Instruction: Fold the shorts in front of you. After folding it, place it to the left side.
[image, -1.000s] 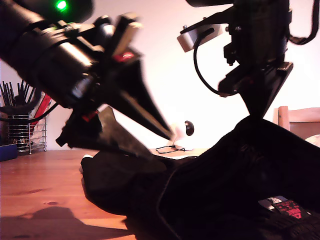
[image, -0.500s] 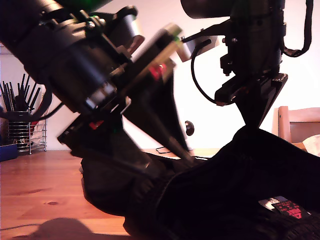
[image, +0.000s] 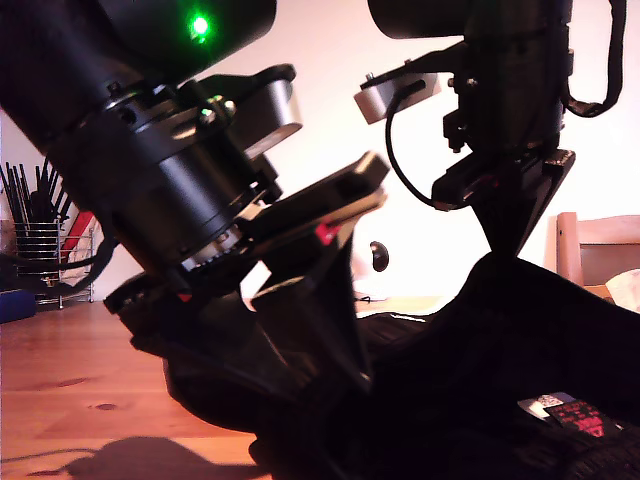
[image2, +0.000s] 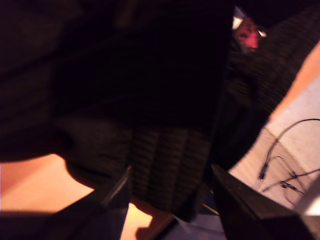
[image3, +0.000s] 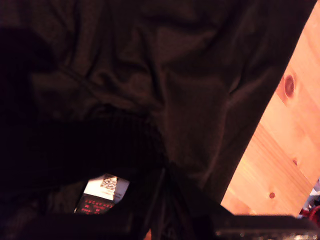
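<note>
My first gripper hangs spread over the shorts' ribbed waistband, grasping nothing. My second gripper seems clenched on raised fabric, though I cannot tell for sure. A shallow bite could let the band slip and the fold sag onto the surface.

Black shorts bunched on wooden table, one part lifted, label showing

My first gripper points down with its jaws parted — my second gripper hangs upright, tips pinched on fabric.
</note>
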